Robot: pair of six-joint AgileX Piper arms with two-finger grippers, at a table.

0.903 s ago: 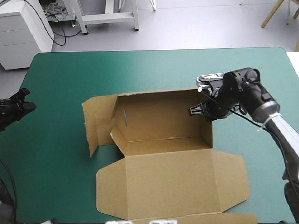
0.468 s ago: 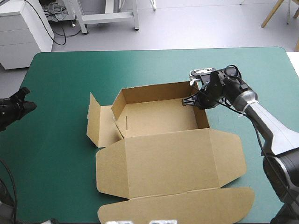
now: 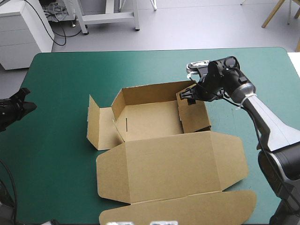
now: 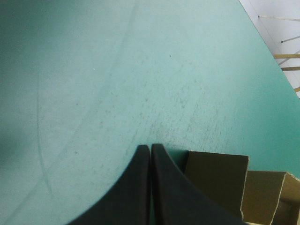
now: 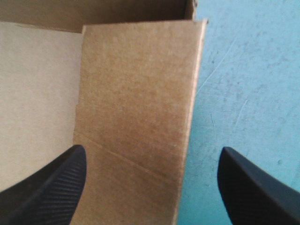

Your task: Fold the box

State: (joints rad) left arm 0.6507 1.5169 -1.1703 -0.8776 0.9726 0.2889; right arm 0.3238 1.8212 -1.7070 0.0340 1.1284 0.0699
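High view: the box [image 3: 152,117] lies mid-table on the teal-green cover [image 3: 61,154], with its far wall up and its lid [image 3: 173,164] flat toward the near edge.
Right gripper [image 3: 190,95]: fingers apart, poised over the right end wall [image 3: 194,113], which leans inward. It is probably placed to press and tuck that wall.
Left gripper [image 3: 28,99]: fingers together, parked at the table's left edge, well apart from the box, likely to leave room.

Place: robotics lab or workshop. Evidence: counter [image 3: 70,89] under teal-green cover with a robot arm [image 3: 272,126] over it; white drawer cabinet [image 3: 23,33]; black cables [image 3: 55,14] loose on grey floor [image 3: 197,23]; white metal frame legs [image 3: 110,18]; pale wooden furniture legs [image 3: 274,13] beyond far corner
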